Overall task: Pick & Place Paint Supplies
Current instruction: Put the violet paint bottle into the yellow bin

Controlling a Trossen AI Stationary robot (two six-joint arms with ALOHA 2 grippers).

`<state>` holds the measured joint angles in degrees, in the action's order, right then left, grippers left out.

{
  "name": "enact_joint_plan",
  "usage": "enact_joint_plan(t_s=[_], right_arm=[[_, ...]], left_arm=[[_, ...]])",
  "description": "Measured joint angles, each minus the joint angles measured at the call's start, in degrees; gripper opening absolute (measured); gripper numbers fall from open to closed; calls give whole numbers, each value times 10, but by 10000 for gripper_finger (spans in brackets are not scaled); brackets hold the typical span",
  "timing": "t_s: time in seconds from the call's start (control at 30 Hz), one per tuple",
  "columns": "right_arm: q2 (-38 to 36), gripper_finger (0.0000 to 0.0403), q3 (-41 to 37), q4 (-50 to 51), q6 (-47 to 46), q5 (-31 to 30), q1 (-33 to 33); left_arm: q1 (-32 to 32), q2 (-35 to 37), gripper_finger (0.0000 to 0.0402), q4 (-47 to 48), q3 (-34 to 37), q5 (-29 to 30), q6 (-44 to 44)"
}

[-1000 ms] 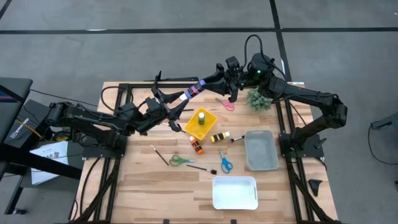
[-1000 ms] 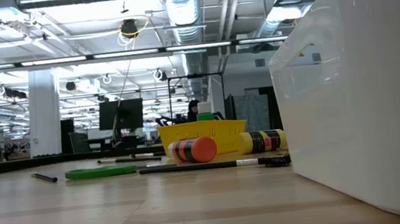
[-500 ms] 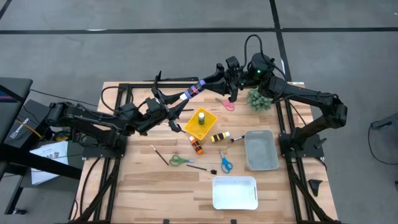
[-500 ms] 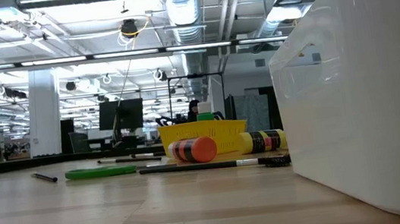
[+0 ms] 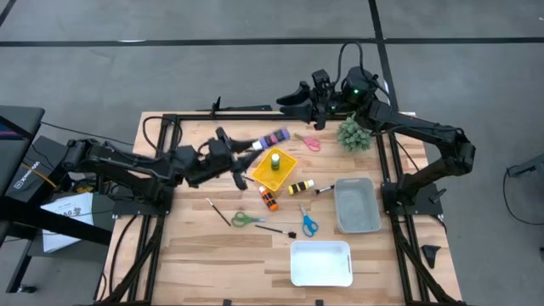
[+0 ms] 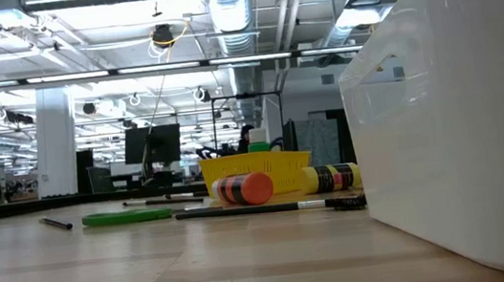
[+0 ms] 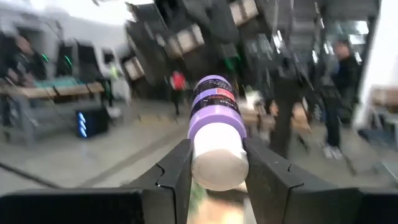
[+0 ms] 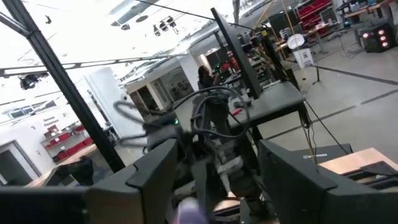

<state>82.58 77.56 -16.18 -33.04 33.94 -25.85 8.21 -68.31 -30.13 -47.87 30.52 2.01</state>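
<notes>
Handover done: right gripper has let go, fingers apart, backing off; left gripper alone clamps purple bottle, now nearer the yellow tray.

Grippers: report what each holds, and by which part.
Left gripper clamps the purple paint bottle by its white end. Right gripper is open and holds nothing.

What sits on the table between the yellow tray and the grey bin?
In the high view, a yellow paint bottle lies on its side between the yellow tray and the grey bin, with a dark-handled brush just beyond its cap, toward the bin.
</notes>
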Motion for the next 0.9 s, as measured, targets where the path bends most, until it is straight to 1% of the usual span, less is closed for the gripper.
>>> enact_joint_plan(t_s=[0.07,0.17,0.23,0.37,0.5,0.63,0.77,0.9], right_arm=[[-3,229,0,-3,0,14,-10],[-10,229,0,20,-5,52,-31],[-15,226,0,42,-6,75,-41],[-20,222,0,105,6,118,-56],[-22,221,0,162,34,148,-57],[-22,221,0,242,72,172,-56],[-22,221,0,321,111,173,-49],[-22,221,0,368,130,172,-43]], left_arm=[[12,12,111,54,-2,-6,-23],[33,41,111,206,-33,-10,-53],[42,54,111,321,-73,-13,-65],[39,50,111,527,-174,-55,-85],[8,13,111,687,-275,-115,-92],[-38,-43,111,815,-367,-200,-100],[-74,-111,111,900,-435,-269,-98],[-97,-182,111,952,-488,-316,-94]])
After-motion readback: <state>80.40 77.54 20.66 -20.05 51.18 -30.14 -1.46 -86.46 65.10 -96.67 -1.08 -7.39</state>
